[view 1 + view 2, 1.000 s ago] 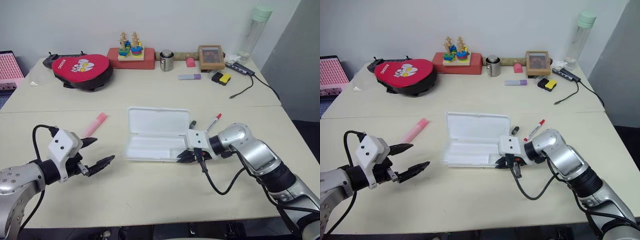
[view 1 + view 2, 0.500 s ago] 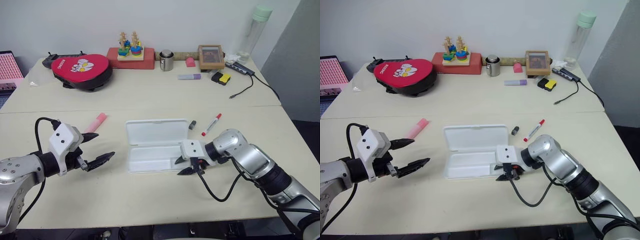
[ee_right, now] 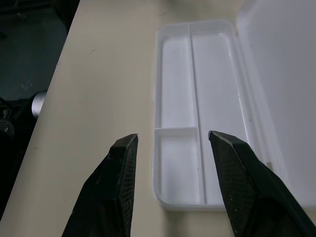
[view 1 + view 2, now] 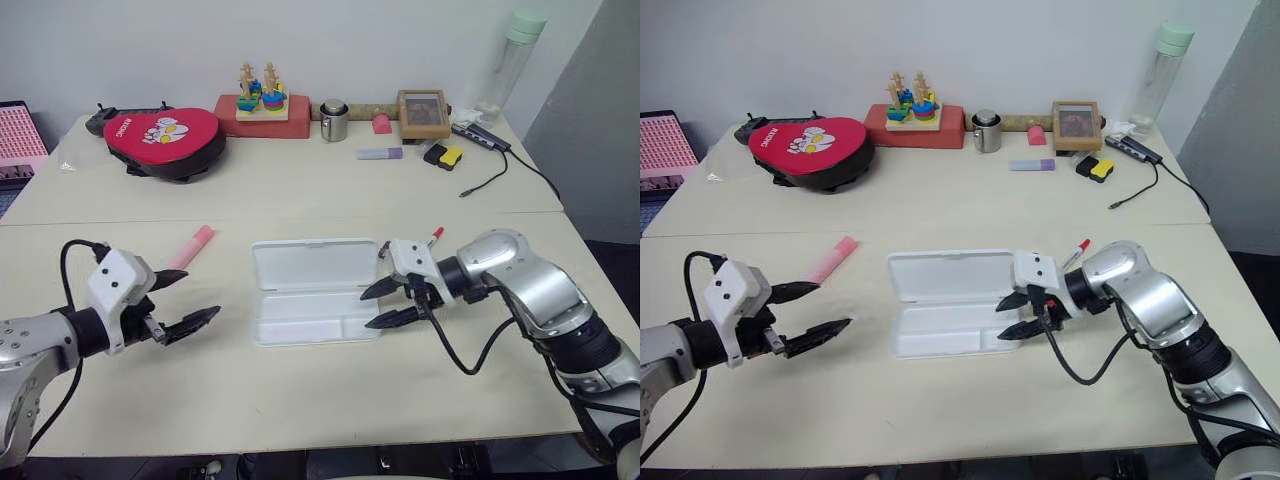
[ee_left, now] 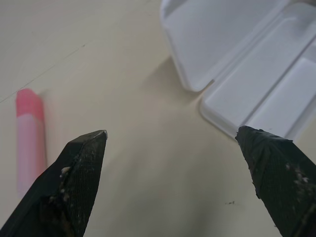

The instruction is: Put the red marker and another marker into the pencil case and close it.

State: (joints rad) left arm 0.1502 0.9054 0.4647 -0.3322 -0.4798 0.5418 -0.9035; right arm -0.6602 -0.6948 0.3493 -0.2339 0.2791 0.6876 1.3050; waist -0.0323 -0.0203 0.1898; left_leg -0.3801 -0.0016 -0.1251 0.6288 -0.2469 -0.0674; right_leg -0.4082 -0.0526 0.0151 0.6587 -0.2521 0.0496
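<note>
While the pencil case [image 4: 315, 290] lies flat on the counter [image 4: 300, 380] with its lid laid back and its divided tray bare, both markers are still out on the counter. We judge the red marker [image 4: 432, 236] light, stiff and slick, apt to roll, so we would pinch it across the middle of its barrel. It lies just beyond our right gripper [image 4: 385, 305], mostly hidden behind the wrist, with its red cap showing. Those jaws are parted with nothing between them, hovering at the right end of the case above the small compartment.

The pink highlighter [image 4: 190, 248] looks thicker and easier to grip, light and hard too; we would take it crosswise near its middle. It lies on the counter left of the case, just beyond our left gripper [image 4: 180, 301], whose jaws are spread wide and hold nothing. The case itself seems thin, light plastic, likely to slide when its lid is pushed.
</note>
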